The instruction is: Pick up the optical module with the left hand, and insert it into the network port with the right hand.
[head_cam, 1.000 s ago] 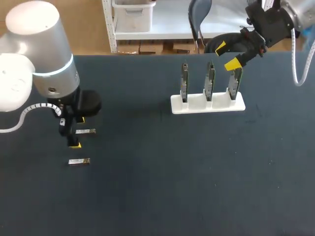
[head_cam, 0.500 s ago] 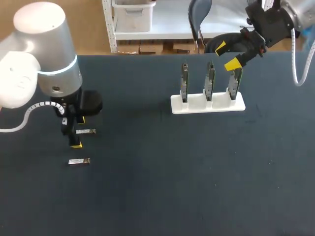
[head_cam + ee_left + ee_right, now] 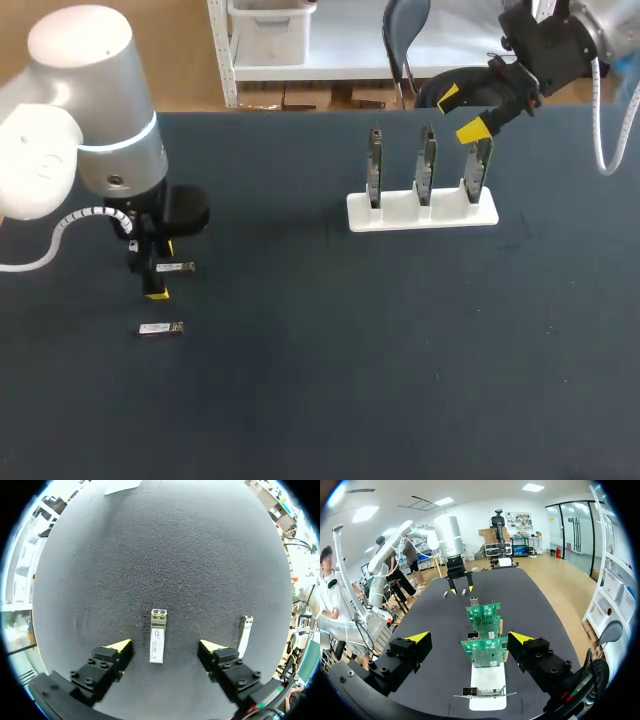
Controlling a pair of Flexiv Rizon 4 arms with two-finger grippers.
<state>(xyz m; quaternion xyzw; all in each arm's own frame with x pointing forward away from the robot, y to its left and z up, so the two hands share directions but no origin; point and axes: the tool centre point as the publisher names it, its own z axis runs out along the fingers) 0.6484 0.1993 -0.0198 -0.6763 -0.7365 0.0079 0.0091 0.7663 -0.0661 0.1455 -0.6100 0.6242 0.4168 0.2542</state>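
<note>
A small silver optical module (image 3: pixel 157 636) lies flat on the dark table (image 3: pixel 320 380), between the fingers of my left gripper (image 3: pixel 164 646). The gripper is open and neither finger touches the module. In the head view the left gripper (image 3: pixel 160 270) stands straight down over this module (image 3: pixel 176 267) at the table's left. A second module (image 3: pixel 160 328) lies just nearer the front; in the left wrist view it (image 3: pixel 244 635) is outside one finger. My right gripper (image 3: pixel 465 112) hangs open and empty above the white stand (image 3: pixel 422 212) of three upright port boards (image 3: pixel 484 650).
The stand (image 3: pixel 487 685) sits at the back of the table, right of the middle, its boards in a row. The right wrist view looks along them to my left arm (image 3: pixel 455 540) at the table's far end. Dark tabletop spreads between the stand and the modules.
My left arm has shifted slightly while its gripper stays over the module. The right arm, the stand and both modules have not moved.
</note>
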